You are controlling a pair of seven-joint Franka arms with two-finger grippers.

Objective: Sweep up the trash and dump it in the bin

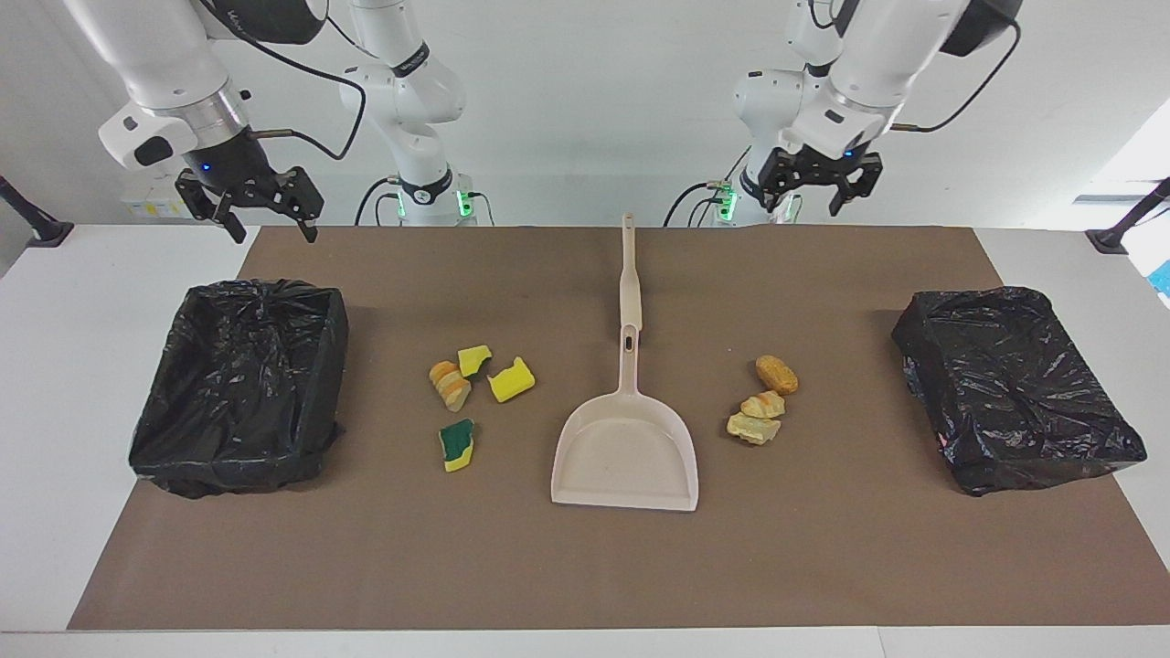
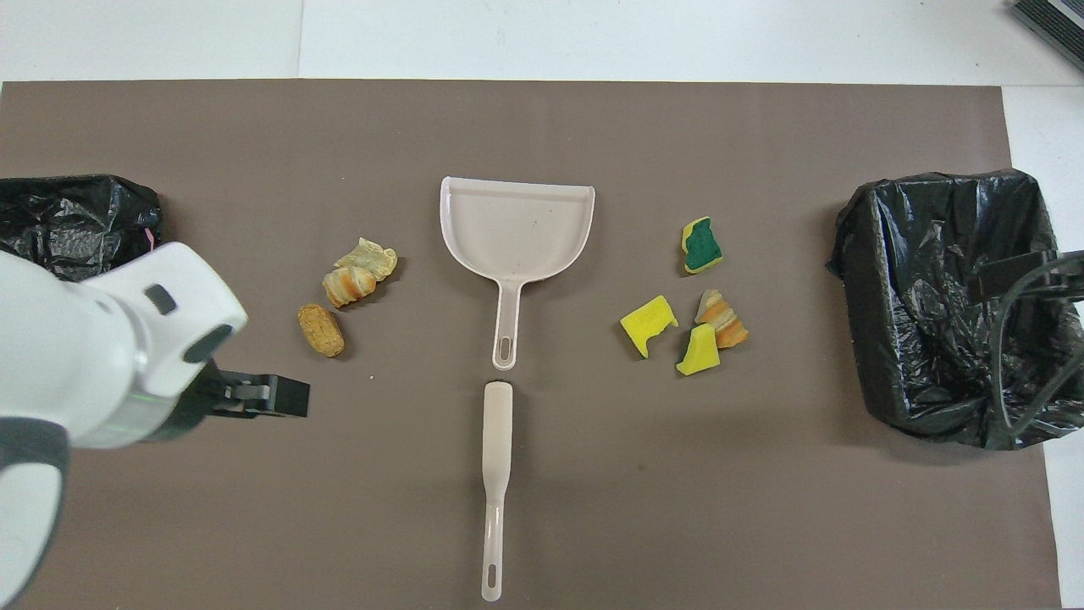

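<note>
Lying in two loose clusters on the brown mat (image 1: 585, 567), the trash flanks a beige dustpan (image 1: 626, 452). Bread pieces (image 1: 766, 402) sit toward the left arm's end; yellow sponge chunks (image 1: 510, 379), another bread piece (image 1: 450, 384) and a green-faced sponge chunk (image 1: 456, 443) sit toward the right arm's end. A beige handle-like stick (image 1: 630, 274) lies in line with the dustpan's handle, nearer to the robots. Black-lined bins stand at each end of the surface (image 1: 55, 384): one (image 1: 242, 384) by the right arm, one (image 1: 1010, 388) by the left. The left gripper (image 1: 813, 192) hangs high over the mat's left part, fingers spread, holding nothing. The right gripper (image 1: 270, 219) hangs near the right bin, fingers spread, empty.
</note>
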